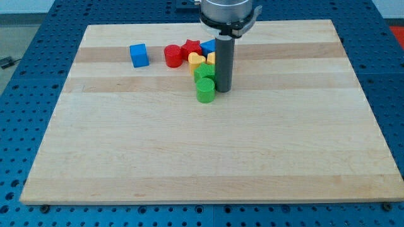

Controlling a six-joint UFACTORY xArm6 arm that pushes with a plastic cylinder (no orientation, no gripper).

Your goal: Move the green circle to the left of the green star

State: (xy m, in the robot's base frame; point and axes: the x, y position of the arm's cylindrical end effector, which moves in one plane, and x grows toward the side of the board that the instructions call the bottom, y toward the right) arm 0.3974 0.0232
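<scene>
Sitting in the board's upper middle, the green circle (205, 91) touches the green star (203, 71), just below it. My tip (223, 89) rests just right of the circle; with no claw on the rod, it holds nothing. I judge a short leftward push, then an upward nudge, avoiding the yellow heart (196, 60).

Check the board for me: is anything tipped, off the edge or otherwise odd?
Nothing stands out. The blocks sit flat on the wooden board, bunched near the view's top; the blue cube sits apart at the left. My tip is just right of the green circle, below the green star.
</scene>
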